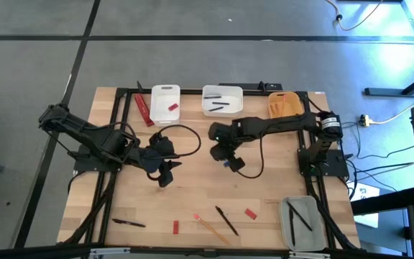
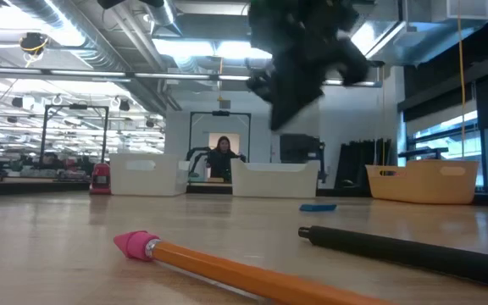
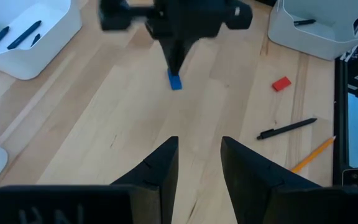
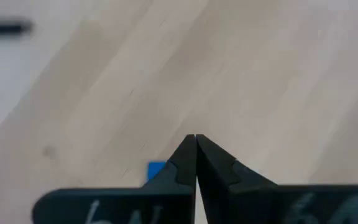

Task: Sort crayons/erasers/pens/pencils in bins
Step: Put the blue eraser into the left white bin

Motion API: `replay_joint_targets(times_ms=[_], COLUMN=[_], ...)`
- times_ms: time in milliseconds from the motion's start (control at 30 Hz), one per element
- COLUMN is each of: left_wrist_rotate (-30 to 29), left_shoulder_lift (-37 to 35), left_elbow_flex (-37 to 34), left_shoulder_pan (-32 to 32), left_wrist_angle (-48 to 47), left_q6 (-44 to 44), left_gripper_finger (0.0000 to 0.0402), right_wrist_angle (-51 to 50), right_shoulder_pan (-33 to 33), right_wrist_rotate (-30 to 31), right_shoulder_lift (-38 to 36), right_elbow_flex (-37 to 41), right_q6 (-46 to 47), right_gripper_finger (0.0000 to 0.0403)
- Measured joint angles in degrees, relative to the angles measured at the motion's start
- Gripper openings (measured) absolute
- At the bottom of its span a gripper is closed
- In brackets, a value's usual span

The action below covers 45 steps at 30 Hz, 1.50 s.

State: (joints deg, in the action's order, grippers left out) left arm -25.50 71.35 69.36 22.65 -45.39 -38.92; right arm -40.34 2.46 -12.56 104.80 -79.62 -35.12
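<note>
The wooden surface (image 1: 192,194) carries four bins (image 1: 222,100) along its far and right edges. The right arm's fingers (image 1: 228,161) hover mid-surface, pressed together and empty, above a small blue piece (image 3: 175,81). The left arm's fingers (image 1: 165,176) wait nearby, partly open, holding nothing. Pens (image 1: 226,221) and an orange pencil (image 1: 211,227) lie loose near the front edge.
</note>
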Motion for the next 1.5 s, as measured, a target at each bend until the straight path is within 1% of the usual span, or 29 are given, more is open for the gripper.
replay_joint_targets(times_ms=[100, 200, 467, 633, 733, 867, 1000, 1133, 1300, 1500], left_wrist_rotate=[0.0, 0.0, -0.56, -2.03, -2.41, -1.49, 2.63, 5.4, 13.47, 14.5], left_shoulder_lift=[0.0, 0.0, 0.0, 0.24, 1.42, 4.74, 8.42, 11.48, 14.85, 19.34], left_elbow_flex=[0.0, 0.0, 0.0, 0.01, 0.02, 0.02, 0.02, 0.02, 0.02, 0.02], left_shoulder_pan=[-0.01, 0.0, 0.0, -0.04, -0.8, -3.48, -7.37, -11.47, -15.5, -17.59], left_wrist_angle=[0.0, 0.0, 0.02, 0.93, 3.39, 5.95, 10.68, 16.25, 22.28, 27.18], left_q6=[-0.01, -0.01, -0.04, -0.06, 0.03, 2.21, 7.12, 11.96, 16.93, 18.67], left_gripper_finger=[0.0112, 0.0112, 0.0112, 0.0112, 0.0112, 0.0112, 0.0112, 0.0112, 0.0112, 0.0112], right_wrist_angle=[-1.48, -4.35, -17.66, -24.81, -27.47, -27.89, -26.79, -24.27, -23.08, -21.96], right_shoulder_pan=[0.0, 0.0, 0.0, 0.0, 0.0, 0.0, 0.02, -0.98, -2.98, -3.95], right_wrist_rotate=[1.26, 1.56, 1.54, 1.54, 1.71, 5.41, 6.06, 6.02, 6.02, 6.04], right_shoulder_lift=[-0.01, -0.01, -0.34, -2.36, -5.41, -10.99, -16.7, -21.34, -25.99, -28.72], right_elbow_flex=[-4.43, -8.57, -18.92, -22.2, -22.21, -20.66, -18.72, -16.09, -13.32, -11.01], right_q6=[1.74, 1.95, 3.62, 6.58, 8.4, 13.08, 18.16, 20.27, 21.65, 21.65], right_gripper_finger=[0.0012, 0.0004, 0.0003, 0.0004, 0.0002, 0.0002, 0.0002, 0.0002, 0.0003, 0.0003])
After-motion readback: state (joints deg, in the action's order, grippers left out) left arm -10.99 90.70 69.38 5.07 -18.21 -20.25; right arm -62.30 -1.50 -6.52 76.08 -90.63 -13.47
